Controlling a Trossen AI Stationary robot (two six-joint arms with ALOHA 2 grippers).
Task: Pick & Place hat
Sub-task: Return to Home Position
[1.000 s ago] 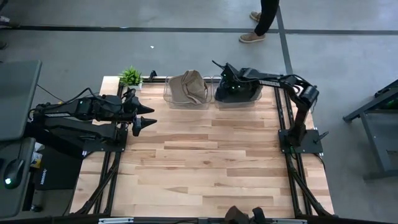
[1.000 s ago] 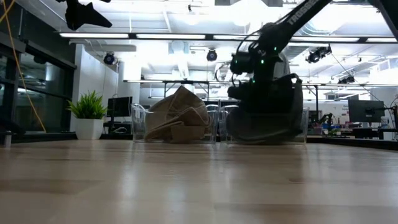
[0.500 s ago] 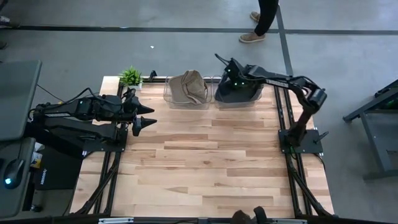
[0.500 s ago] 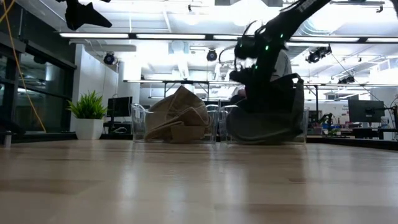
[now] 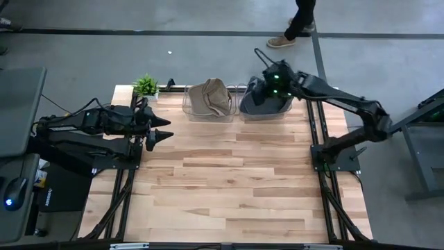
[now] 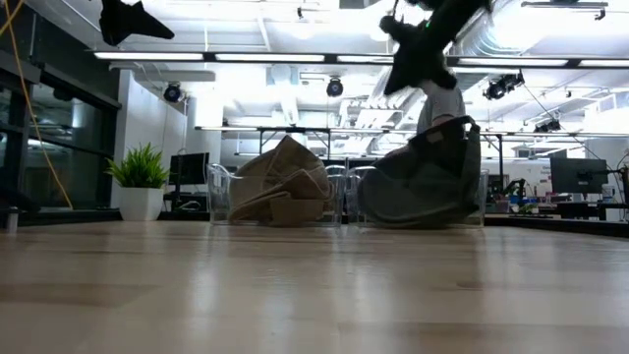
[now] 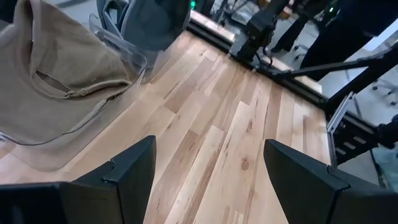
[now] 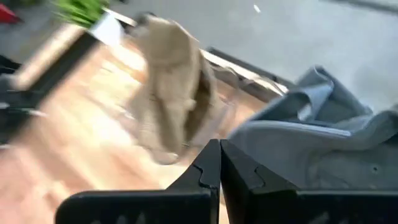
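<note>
- Two dark arms over a pale wooden-plank table [image 5: 229, 187], read left to right.
- Left gripper [image 5: 166, 128]: held over the table's left side, fingers spread wide, nothing between them; same place as a second ago.
- Small green potted plant [image 5: 146, 85]: at the far left corner, untouched.
- Left transparent plastic bin [image 5: 186, 105]: holding crumpled beige fabric caps [image 5: 209, 96]; unchanged.
- Right transparent plastic bin [image 5: 244, 111]: just beside the left one, holding the heap of gray and darker caps [image 5: 262, 101], piled above the rim in the low view.
- Right gripper [image 5: 259, 55]: a second ago down in the right bin among the caps; now lifted clear, showing past the bin's far edge in the high view, arm stretched out longer. Fingers pressed together, gripping nothing.
- Meaning for the task, as a judgement: no cap left on the bare table, placing seemingly finished, only the right arm's retreat to its rest pose outstanding.
- Hard to make out: number of caps in either bin, all folded and piled; any black cap not separable from the gray ones; right gripper smeared by motion in the low view; bin walls barely visible against their contents.
- Cut off: person [image 5: 300, 24] beyond the table's far side, only legs and a shoe in frame, a step further on than a second ago.
</note>
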